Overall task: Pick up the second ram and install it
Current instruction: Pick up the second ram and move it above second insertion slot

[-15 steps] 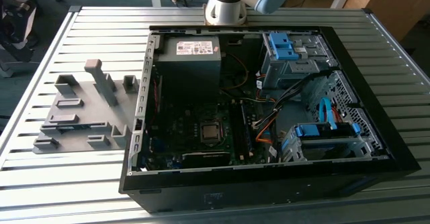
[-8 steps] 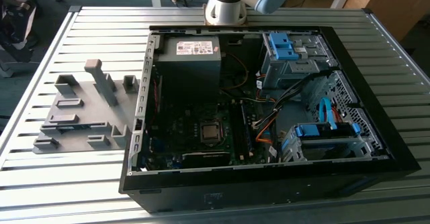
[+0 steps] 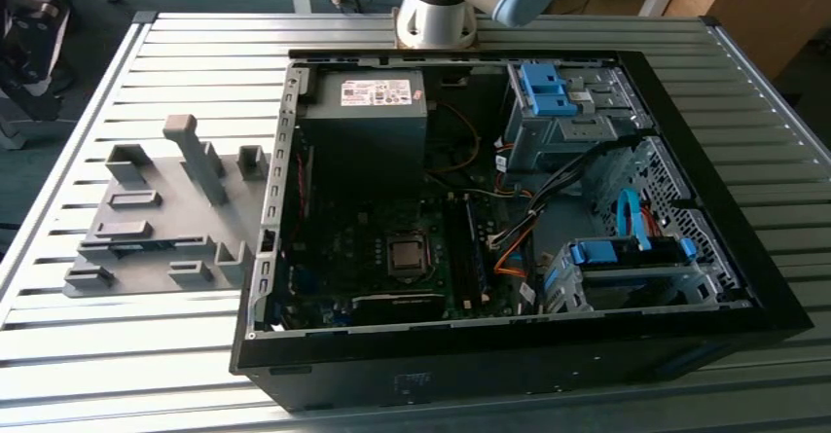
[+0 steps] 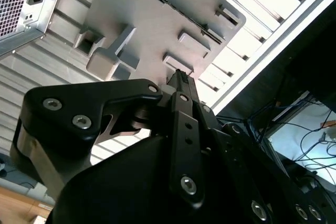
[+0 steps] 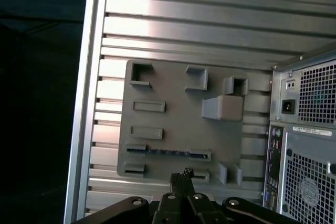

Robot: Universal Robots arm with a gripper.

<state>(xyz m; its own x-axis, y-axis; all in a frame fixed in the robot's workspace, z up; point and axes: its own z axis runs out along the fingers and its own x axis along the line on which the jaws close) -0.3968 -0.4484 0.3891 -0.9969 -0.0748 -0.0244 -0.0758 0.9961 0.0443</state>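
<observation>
Second ram (image 5: 168,152) in grey fixture (image 5: 178,108)

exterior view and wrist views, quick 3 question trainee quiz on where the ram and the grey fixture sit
1. True or false: the computer case lies open on the slatted table.
2. On which side of the case does the grey fixture plate lie? A) the exterior view's left B) the exterior view's right C) inside it
3. Fill in: in the first wrist view the second ram lies in a long ___ of the plate, apart from the gripper.
Key: 1 true; 2 A; 3 slot
</observation>
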